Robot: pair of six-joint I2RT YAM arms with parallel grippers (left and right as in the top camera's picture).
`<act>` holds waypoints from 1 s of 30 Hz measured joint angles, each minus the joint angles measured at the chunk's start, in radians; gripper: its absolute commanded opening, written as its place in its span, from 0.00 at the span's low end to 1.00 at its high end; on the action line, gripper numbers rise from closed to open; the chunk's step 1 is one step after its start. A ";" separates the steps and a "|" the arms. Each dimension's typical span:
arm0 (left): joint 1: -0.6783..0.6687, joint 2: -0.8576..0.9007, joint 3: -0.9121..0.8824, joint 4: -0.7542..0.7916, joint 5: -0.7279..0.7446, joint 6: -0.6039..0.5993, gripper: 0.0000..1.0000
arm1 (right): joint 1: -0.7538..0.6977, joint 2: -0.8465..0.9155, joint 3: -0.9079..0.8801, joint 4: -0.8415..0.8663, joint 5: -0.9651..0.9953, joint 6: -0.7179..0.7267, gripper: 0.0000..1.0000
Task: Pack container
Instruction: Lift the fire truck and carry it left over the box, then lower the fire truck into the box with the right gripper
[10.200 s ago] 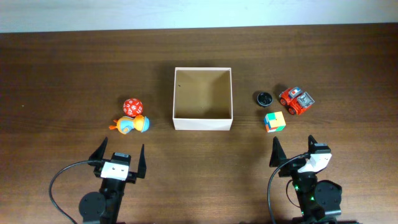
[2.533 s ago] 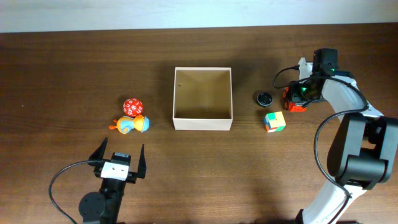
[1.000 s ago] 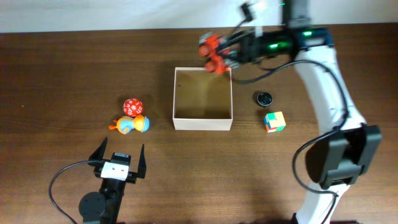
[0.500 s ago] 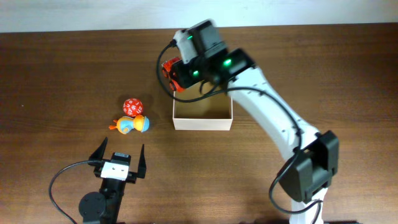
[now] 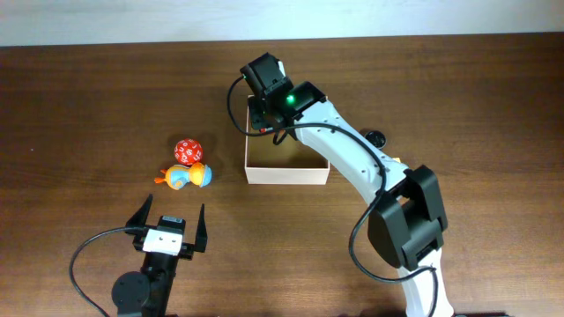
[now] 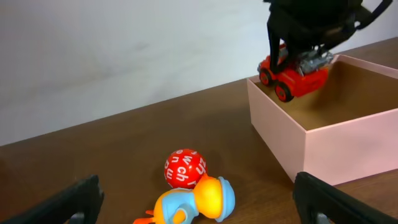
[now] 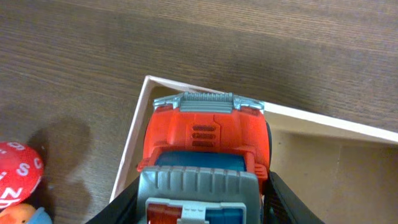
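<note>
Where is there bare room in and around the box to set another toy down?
Inside the square white-walled container, the tan floor is bare toward its near wall; its far-left corner is crowded by the right end effector holding the red toy truck. Bare wooden table lies between the container and the red lettered ball beside the orange-and-blue duck toy.

Illumination is bright, even and diffuse in all three views. The overhead view is sharp, and the wood grain of the table (image 5: 88,88) resolves clearly under faint shadows. In the right wrist view a soft shadow lies on the wood left of the container (image 7: 132,140), and the red toy truck (image 7: 205,134) softens toward the bottom edge. In the left wrist view the left gripper (image 6: 196,186) appears dark and out of focus at the bottom corners.
</note>
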 measured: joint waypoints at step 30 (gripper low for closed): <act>0.000 0.000 0.000 0.000 0.000 0.000 0.99 | 0.000 0.076 0.000 0.077 -0.011 0.182 0.61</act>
